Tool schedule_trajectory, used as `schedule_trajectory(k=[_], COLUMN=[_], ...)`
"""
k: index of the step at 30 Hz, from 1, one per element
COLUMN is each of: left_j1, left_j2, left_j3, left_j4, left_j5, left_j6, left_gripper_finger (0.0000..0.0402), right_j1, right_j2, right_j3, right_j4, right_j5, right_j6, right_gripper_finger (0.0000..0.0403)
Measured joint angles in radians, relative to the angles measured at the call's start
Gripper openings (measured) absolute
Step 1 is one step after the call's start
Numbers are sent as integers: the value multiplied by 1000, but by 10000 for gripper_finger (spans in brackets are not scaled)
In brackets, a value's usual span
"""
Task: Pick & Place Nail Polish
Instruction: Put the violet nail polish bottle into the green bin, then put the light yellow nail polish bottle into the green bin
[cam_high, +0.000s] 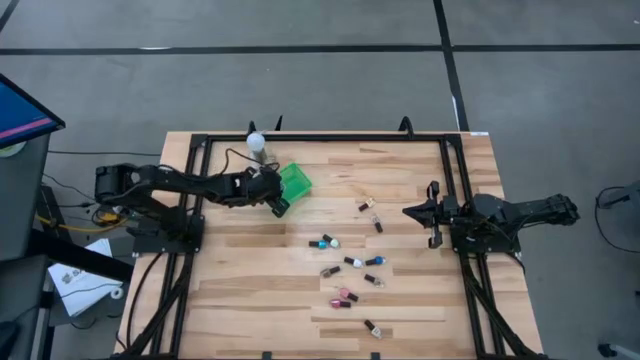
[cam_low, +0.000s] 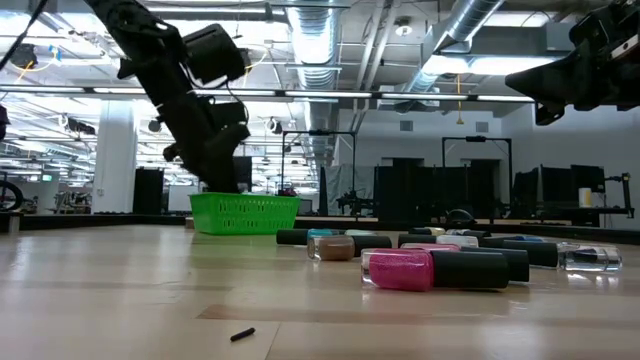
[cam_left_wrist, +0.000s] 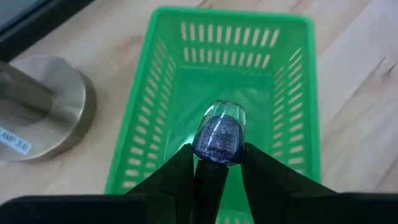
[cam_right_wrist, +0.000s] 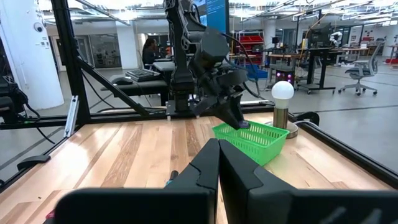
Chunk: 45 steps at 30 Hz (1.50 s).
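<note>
Purple glittery nail polish bottle (cam_left_wrist: 221, 132) pinched in left claw (cam_left_wrist: 214, 163) above green basket (cam_left_wrist: 158, 99).

Both arms are dark, near black, built of chunky jointed segments with rounded housings at the joints. The left arm (cam_high: 170, 183) shows a thin cable looping off its upper segment and a boxy block near the wrist. The right arm (cam_high: 510, 212) has the same matte black casing, ending in tapered links. Each arm's fingers (cam_left_wrist: 180, 177) are flat, matte black wedges with angled edges that narrow toward the tips.
</note>
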Motion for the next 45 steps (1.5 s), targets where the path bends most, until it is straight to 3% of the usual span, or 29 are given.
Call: schedule_trajectory(k=[20, 28, 30, 33, 36, 45], left_j1=[0, 0, 0, 0, -7, -39], left_j2=[61, 57, 51, 9, -72, -454], left_j3=[1, 1, 1, 8, 18, 24], left_j4=[38, 77, 77, 83, 86, 90], left_j5=[43, 93, 115, 162, 174, 170], left_j6=[2, 4, 4, 2, 1, 4], left_gripper_finger=[141, 203, 224, 250, 263, 251], right_j1=[2, 2, 3, 2, -9, -72], right_j2=[0, 0, 0, 0, 0, 0], right_j3=[0, 0, 0, 0, 0, 0], right_j4=[1, 2, 18, 90, 163, 522], right_j5=[0, 0, 0, 3, 30, 142], right_j6=[1, 6, 73, 234, 271, 386], right_gripper_finger=[1, 1, 1, 1, 1, 1])
